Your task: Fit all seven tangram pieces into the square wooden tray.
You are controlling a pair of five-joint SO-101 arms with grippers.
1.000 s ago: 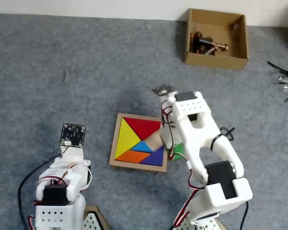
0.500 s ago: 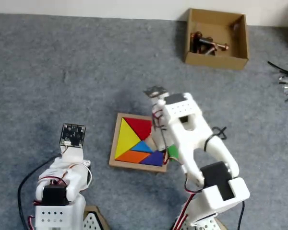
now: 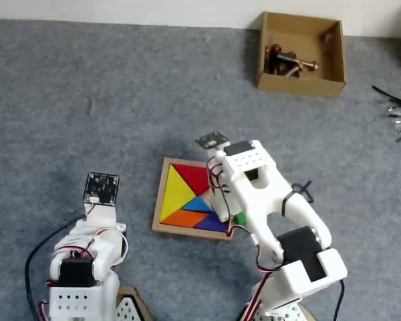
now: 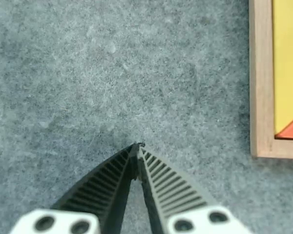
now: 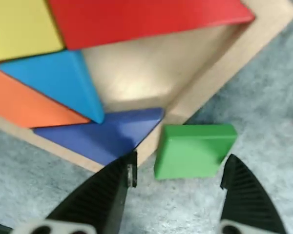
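The square wooden tray (image 3: pixel 158 212) lies on grey carpet and holds yellow (image 3: pixel 176 190), red (image 3: pixel 195 176), light blue (image 3: pixel 199 204), orange (image 3: pixel 182 218) and dark blue (image 3: pixel 212 222) pieces. A bare patch of tray floor (image 5: pixel 151 73) shows below the red piece (image 5: pixel 146 19). A green piece (image 5: pixel 193 150) lies on the carpet just outside the tray's rim (image 5: pixel 219 78), by the dark blue triangle (image 5: pixel 112 134). My right gripper (image 5: pixel 180 170) is open, its fingers on either side of the green piece. My left gripper (image 4: pixel 136 148) is shut and holds nothing, low over the carpet beside the tray's edge (image 4: pixel 261 78).
A cardboard box (image 3: pixel 263 50) with metal parts sits at the back right. Cables (image 3: pixel 397 107) lie at the right edge. The right arm (image 3: pixel 267 200) covers the tray's right side; the left arm (image 3: pixel 87 254) stands at the front left.
The right arm has swung left, over the tray's right edge, and the green piece now shows a little nearer the front. The left arm has not moved.
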